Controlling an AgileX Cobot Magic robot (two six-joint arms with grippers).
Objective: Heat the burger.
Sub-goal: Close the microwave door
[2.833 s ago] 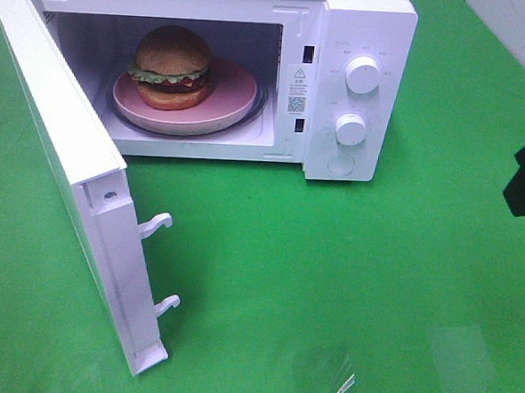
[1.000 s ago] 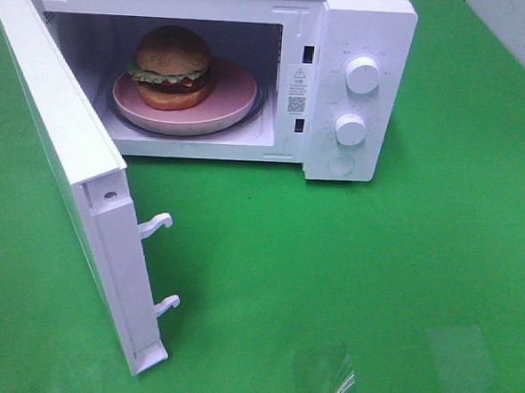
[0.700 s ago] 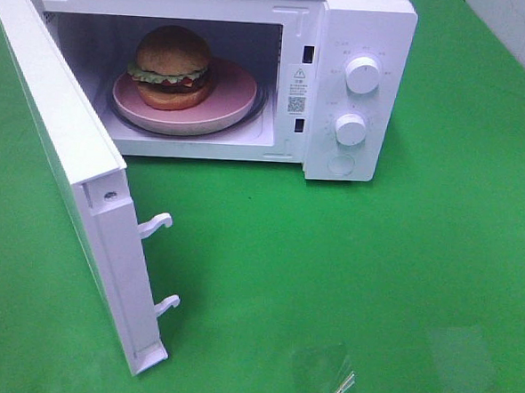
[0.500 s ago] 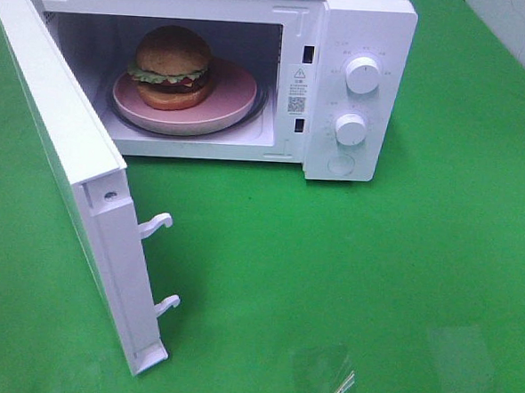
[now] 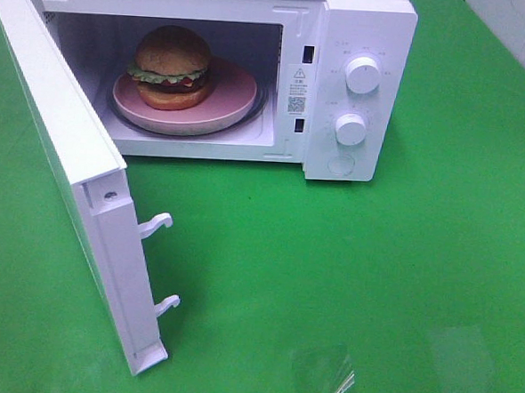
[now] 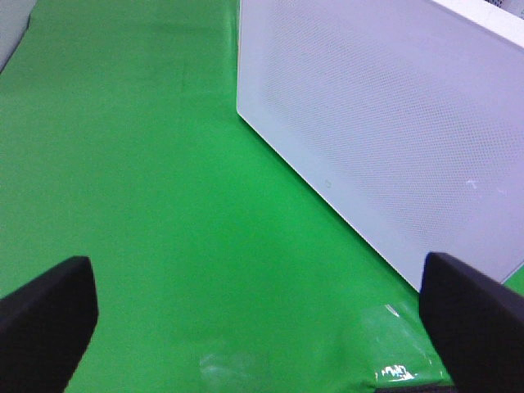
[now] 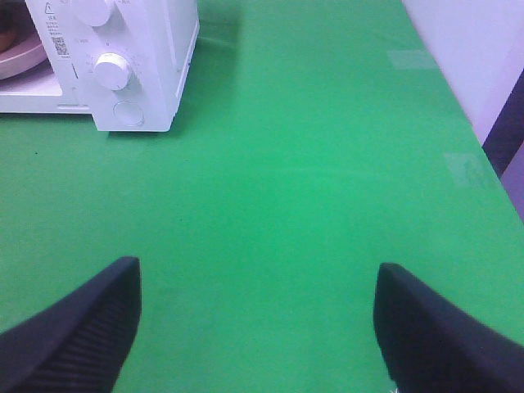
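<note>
The burger (image 5: 171, 66), with a golden-brown bun, green lettuce and dark patty, sits on a pink round dish (image 5: 224, 101) inside the white microwave (image 5: 367, 25). The microwave door (image 5: 73, 163) stands wide open, swung out to the front left. No arm shows in the exterior high view. My left gripper (image 6: 262, 327) is open and empty over the green cloth, facing the door's outer face (image 6: 385, 123). My right gripper (image 7: 258, 323) is open and empty, well to the right of the microwave's control panel (image 7: 123, 65).
Two white knobs (image 5: 363, 74) and a round button are on the microwave's right panel. Two latch hooks (image 5: 158, 224) stick out of the open door's edge. The green cloth (image 5: 373, 283) covers the table. A white wall edge (image 7: 458, 49) lies to the right.
The dark right arm seen at the right edge 2.8 s ago has left the exterior high view. Since then nothing else has visibly moved.
</note>
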